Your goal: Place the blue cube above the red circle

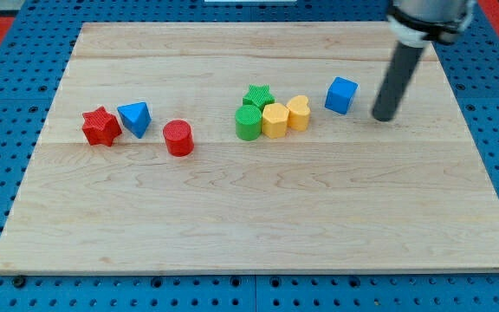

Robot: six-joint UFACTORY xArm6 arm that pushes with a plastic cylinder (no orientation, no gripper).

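Observation:
The blue cube (341,94) sits on the wooden board at the view's upper right. The red circle (178,138), a short cylinder, stands left of centre. My tip (383,117) rests on the board just to the right of the blue cube, a small gap apart from it. The dark rod rises from the tip toward the view's top right corner.
A red star (100,126) and a blue triangle (134,118) lie left of the red circle. A green star (257,95), green cylinder (248,123), yellow hexagon (275,120) and yellow heart (298,113) cluster between the circle and the cube. The wooden board (258,225) lies on a blue pegboard.

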